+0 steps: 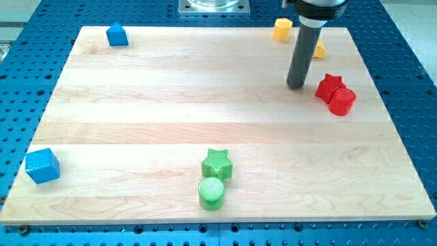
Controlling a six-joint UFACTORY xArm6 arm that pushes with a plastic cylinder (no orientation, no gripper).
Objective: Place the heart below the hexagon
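My tip rests on the wooden board at the view's upper right. A yellow block, which looks like the hexagon, sits at the top edge, up and left of the rod. A second yellow block, likely the heart, is mostly hidden behind the rod, just up and right of my tip. Its shape cannot be made out fully. A red star lies a short way to the right of my tip, apart from it.
A red cylinder touches the red star's lower right. A green star and a green cylinder sit at the bottom centre. A blue cube is at the bottom left, and another blue block at the top left.
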